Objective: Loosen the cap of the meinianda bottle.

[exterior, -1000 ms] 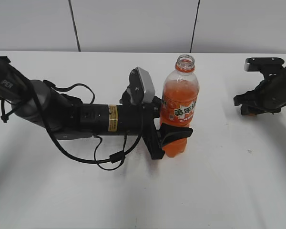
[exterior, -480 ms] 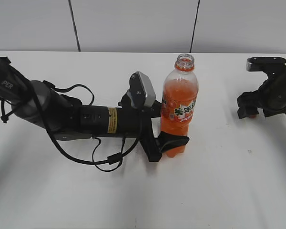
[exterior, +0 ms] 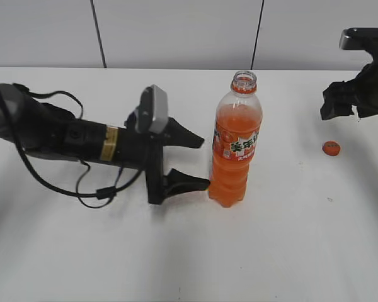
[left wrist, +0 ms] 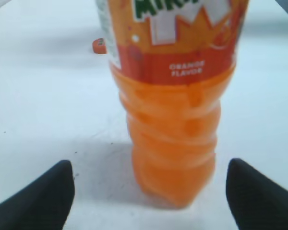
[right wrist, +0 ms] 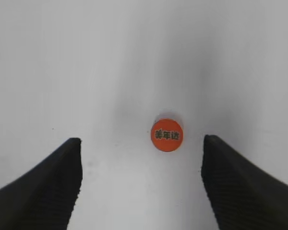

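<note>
I see the bottle (exterior: 236,141) standing alone, my left gripper (exterior: 192,160) wide open beside it. My right gripper (right wrist: 141,179) hangs open, empty, above the cap (right wrist: 166,134).

Orange meinianda bottle (exterior: 236,145) with orange white-lettered label, orange cap (exterior: 331,148), white worktop (exterior: 271,251), black hands.

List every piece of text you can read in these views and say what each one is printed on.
"ORANGE FLAVOR": white letters on the meinianda bottle, on the label's red lower band, left wrist view.
"MIRI...": large green letters at the label's top edge, cut off by the frame.
Dark Chinese characters on the same label in the exterior view: too small to read with certainty.
Dark Chinese characters on top of the cap, which lies on the table: "美年达".
Yellow sticker on the left arm: unreadable.
</note>
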`<state>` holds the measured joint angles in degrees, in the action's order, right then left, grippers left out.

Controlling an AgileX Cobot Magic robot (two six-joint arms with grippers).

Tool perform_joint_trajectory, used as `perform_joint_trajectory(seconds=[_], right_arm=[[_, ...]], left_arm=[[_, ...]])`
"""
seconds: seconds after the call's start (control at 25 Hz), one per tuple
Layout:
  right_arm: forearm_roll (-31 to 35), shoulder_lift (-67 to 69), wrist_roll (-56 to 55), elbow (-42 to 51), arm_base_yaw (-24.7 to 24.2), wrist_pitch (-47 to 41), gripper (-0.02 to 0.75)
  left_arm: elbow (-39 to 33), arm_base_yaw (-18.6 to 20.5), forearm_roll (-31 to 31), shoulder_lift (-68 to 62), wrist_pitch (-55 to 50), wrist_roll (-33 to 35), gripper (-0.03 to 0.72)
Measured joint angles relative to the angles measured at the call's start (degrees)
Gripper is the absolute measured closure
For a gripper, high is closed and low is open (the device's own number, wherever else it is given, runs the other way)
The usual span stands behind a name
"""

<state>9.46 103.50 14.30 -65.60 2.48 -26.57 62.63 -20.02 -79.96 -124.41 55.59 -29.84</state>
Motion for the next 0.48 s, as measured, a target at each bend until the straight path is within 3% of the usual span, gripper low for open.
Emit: perform_joint_trajectory(seconds=[0.12, 0.28, 0.48], right_arm=[[-0.98, -2.9, 0.0, 0.03, 0.0, 0.38, 0.16], [-8.32, -5.37, 0.87, -0.04, 0.0, 5.13, 0.16], [-16.7, -5.9, 0.93, -4.06, 0.0, 8.61, 0.16]], left_arm=[[0.0, 5.77, -5.65, 4.01, 0.56, -1.76, 0.101], [-0.01, 12.38, -5.36, 9.77, -1.11, -3.09, 0.101], [1.72, 13.33, 5.15, 18.44, -27.66, -3.54, 0.132]])
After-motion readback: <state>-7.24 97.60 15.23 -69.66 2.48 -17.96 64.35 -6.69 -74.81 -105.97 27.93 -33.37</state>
